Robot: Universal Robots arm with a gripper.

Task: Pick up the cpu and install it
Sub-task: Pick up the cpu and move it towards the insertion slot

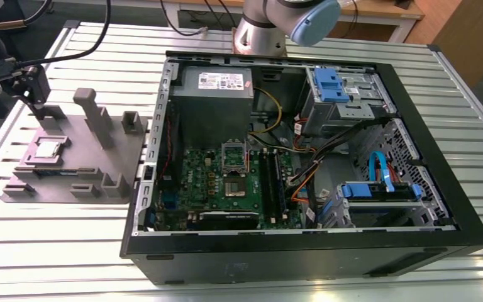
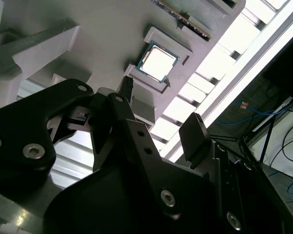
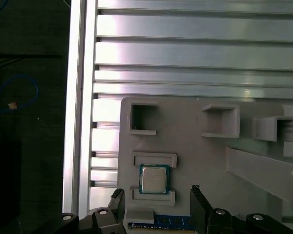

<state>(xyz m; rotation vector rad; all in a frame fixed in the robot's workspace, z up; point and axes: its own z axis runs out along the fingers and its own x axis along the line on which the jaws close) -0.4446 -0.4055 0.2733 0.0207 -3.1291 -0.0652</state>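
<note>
The cpu [image 1: 47,149] is a small square chip with a shiny silver top. It lies flat in a shallow recess of the grey fixture plate [image 1: 99,163], at the exterior view's left. Both wrist views show the cpu [image 2: 158,62] [image 3: 154,179] bare and untouched. My gripper [image 1: 34,94] hovers above the fixture's far end, a short way off the chip. Its black fingers [image 3: 118,201] stand open with nothing between them, so the gripper [image 3: 157,204] [image 2: 161,114] is empty. The open computer case [image 1: 409,207] holds the green motherboard [image 1: 199,182] with its socket [image 1: 236,187].
Grey posts [image 1: 99,119] and small box-shaped holders [image 3: 220,120] rise from the fixture. A blue-edged memory stick [image 3: 158,223] lies in a slot next to the chip. The case holds a grey power supply [image 1: 216,88], blue drive brackets [image 1: 329,85] and loose cables. The slatted metal table [image 1: 57,251] ends near the fixture.
</note>
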